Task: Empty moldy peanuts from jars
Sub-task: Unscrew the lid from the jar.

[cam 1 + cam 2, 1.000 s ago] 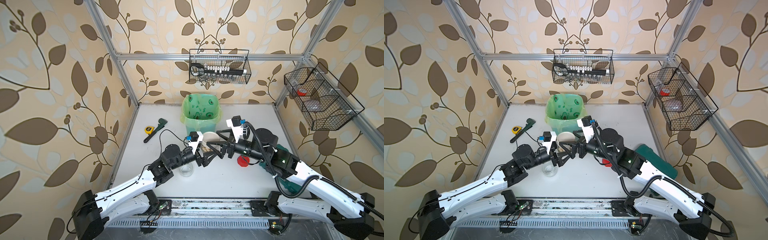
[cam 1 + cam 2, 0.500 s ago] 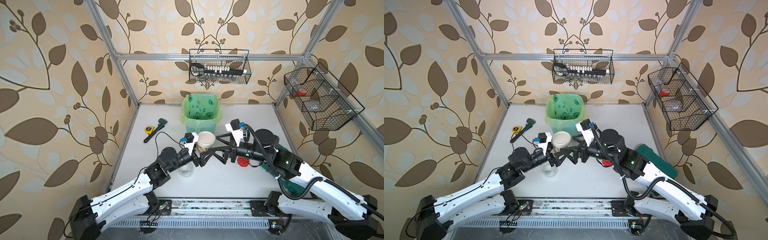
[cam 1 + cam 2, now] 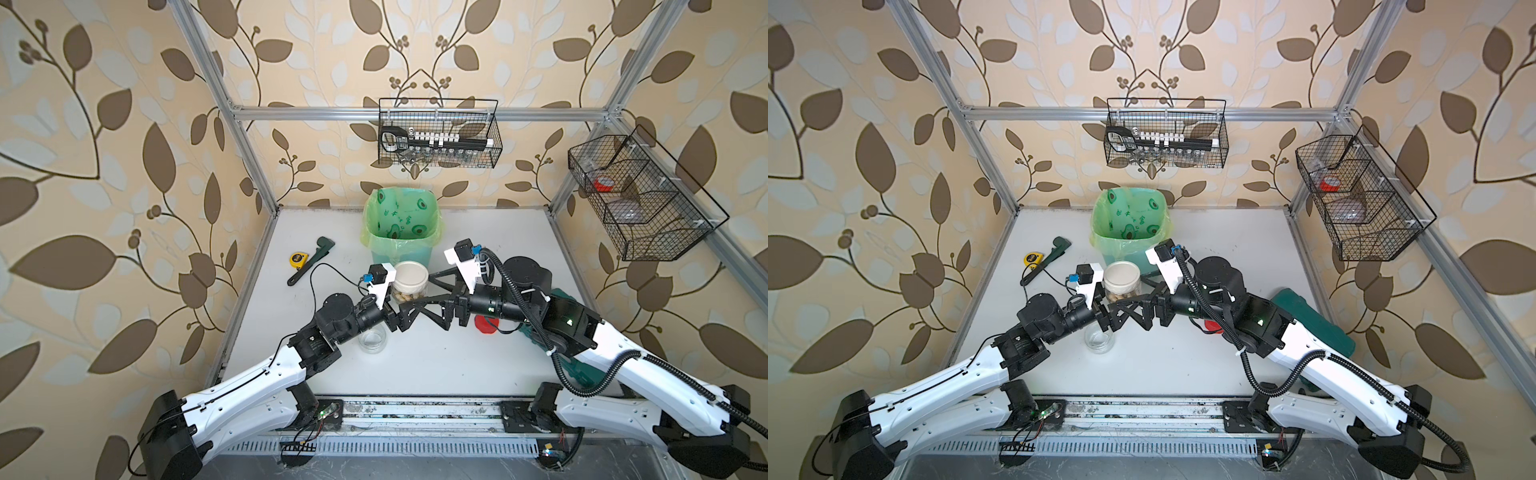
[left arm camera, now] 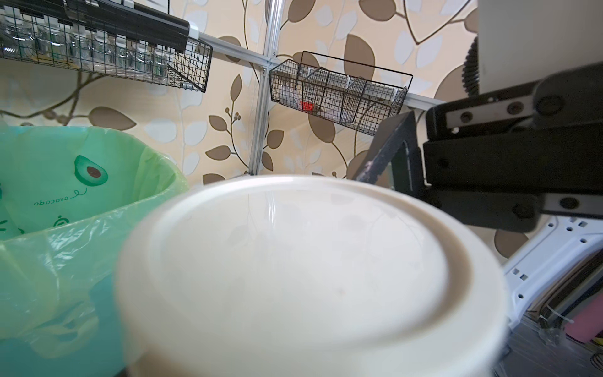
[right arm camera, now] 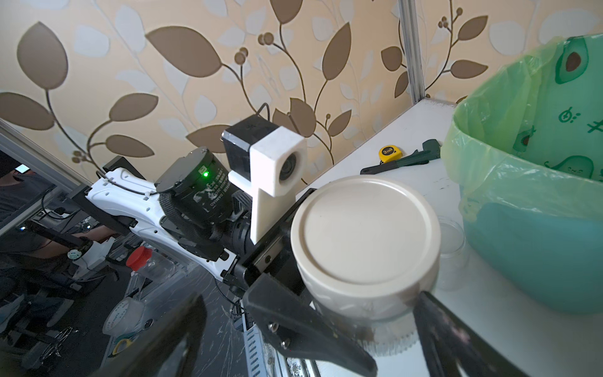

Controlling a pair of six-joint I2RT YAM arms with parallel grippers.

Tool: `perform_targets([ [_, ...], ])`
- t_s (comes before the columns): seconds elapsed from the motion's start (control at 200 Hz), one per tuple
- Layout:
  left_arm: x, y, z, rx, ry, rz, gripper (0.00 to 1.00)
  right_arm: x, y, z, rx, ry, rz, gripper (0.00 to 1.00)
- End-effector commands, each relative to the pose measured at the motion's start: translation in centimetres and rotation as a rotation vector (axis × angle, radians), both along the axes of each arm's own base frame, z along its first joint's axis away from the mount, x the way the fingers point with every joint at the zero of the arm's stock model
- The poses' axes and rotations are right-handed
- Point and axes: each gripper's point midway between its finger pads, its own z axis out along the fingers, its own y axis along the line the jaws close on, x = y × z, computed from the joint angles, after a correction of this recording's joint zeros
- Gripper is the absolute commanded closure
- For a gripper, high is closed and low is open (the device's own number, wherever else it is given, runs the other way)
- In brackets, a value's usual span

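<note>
Overhead pair; wrist views apparently close

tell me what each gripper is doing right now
left gripper: closed on the beige-lidded jar.
right gripper: open, holding nothing.

lidded jar [image 3: 410, 276] before bin [image 3: 397, 253], open jar [image 3: 372, 340] nearer, wrench [image 3: 309, 264] left of bin

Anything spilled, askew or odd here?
No spill or damage shows. The squat clear glass jar with beige lid sits upright in the left pincer, pale tan peanuts inside. A lidless clear glass jar stands on the white table, apparently empty.
</note>
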Motion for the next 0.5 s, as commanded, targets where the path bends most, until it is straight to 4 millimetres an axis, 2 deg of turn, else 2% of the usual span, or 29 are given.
perform_targets([
  [0.0, -0.7, -0.2, 2.7, -0.077, -0.067, -0.038, 1.00, -0.5, 0.9, 0.9, 0.015, -0.015, 0.042, 0.01],
  [0.31, -0.9, -1.3, 2.1, -0.079, -0.043, -0.092, 1.00, 0.1, 0.5, 0.9, 0.023, -0.036, 0.002, 0.01],
  [0.495, -1.1, -1.1, 2.1, -0.076, -0.043, -0.093, 1.00, 1.2, 0.1, -0.2, -0.030, -0.038, -0.059, 0.01],
])
